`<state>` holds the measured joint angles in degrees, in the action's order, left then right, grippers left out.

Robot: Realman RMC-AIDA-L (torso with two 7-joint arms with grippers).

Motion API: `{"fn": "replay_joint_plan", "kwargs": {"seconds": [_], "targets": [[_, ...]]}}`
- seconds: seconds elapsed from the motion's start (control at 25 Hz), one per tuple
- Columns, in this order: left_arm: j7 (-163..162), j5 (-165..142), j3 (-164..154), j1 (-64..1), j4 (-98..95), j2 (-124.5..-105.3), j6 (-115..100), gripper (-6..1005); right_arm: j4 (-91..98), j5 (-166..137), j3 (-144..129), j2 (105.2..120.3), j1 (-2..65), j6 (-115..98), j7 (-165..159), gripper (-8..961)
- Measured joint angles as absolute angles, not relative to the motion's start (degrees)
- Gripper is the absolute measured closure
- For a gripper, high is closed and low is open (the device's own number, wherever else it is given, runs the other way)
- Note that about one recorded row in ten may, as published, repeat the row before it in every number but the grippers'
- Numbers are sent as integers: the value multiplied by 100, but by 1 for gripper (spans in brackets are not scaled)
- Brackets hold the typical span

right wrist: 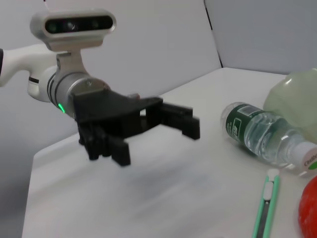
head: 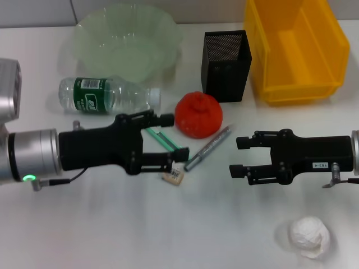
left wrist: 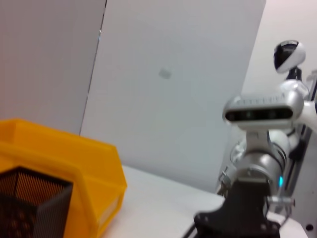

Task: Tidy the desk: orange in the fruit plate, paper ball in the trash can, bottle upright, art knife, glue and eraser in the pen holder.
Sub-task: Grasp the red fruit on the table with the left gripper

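No item was yet stowed: the round orange fruit, crumpled white paper ball, lying clear plastic bottle, green art knife, silver glue pen and small eraser remained on the desk, both the left gripper and right gripper spread and empty.

A robotics test room staged as an office desk: a plain white surface stands against bare grey wall panels, carrying a black mesh pen holder, a yellow plastic bin and a pale green fruit plate, beneath a camera-headed, two-armed robot.
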<state>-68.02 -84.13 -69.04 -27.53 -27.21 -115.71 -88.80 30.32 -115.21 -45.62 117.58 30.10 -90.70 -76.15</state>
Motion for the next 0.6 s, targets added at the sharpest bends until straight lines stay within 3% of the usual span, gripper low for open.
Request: {"fn": "replay_joint_plan", "kwargs": {"seconds": [0.24,0.6], "targets": [[-6776,-8411,-6532,-2909,-2701,-11724,-8797,142,3032,-11521,-4562,11759,2954,-9070,-7620,182],[-6768,-8410,-6395,-3151,-2730,-11797,-8486,143,3032,-11502,-4562,11762,2935,-9033,-7620,182]]}}
